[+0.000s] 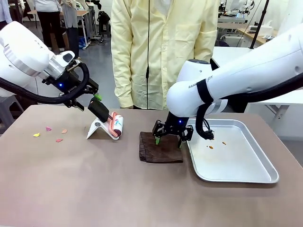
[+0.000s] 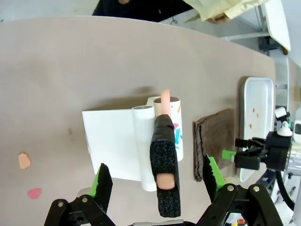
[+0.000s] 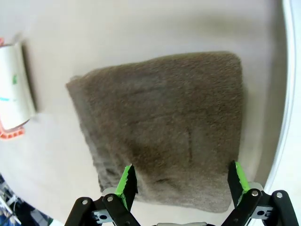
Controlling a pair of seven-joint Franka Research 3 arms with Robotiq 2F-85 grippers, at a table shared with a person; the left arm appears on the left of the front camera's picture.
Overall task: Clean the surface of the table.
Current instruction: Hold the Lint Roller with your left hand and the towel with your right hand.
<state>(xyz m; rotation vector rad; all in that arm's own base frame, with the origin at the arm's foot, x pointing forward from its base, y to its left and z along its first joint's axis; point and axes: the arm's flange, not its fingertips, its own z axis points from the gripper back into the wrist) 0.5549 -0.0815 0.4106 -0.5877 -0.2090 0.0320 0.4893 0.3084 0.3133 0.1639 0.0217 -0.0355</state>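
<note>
The greyish-brown table (image 1: 94, 189) carries small coloured scraps (image 1: 49, 128) at its left. A lint roller (image 1: 116, 125) rests on a white stand (image 1: 97, 128), its black foam handle (image 2: 164, 165) pointing up toward my left gripper (image 1: 89, 101). In the left wrist view my left gripper (image 2: 157, 179) is open, its fingers either side of the handle with gaps. A folded brown cloth (image 1: 161, 147) lies mid-table. My right gripper (image 1: 169, 138) hovers just over it, open and empty. In the right wrist view the cloth (image 3: 164, 127) lies below my right gripper (image 3: 182, 181).
A silver tray (image 1: 255, 176) holding a few crumbs (image 1: 211, 146) sits right of the cloth, close to my right gripper. A person in a pale yellow coat (image 1: 161, 47) stands at the far edge. Pink and orange scraps (image 2: 24, 161) lie left of the stand.
</note>
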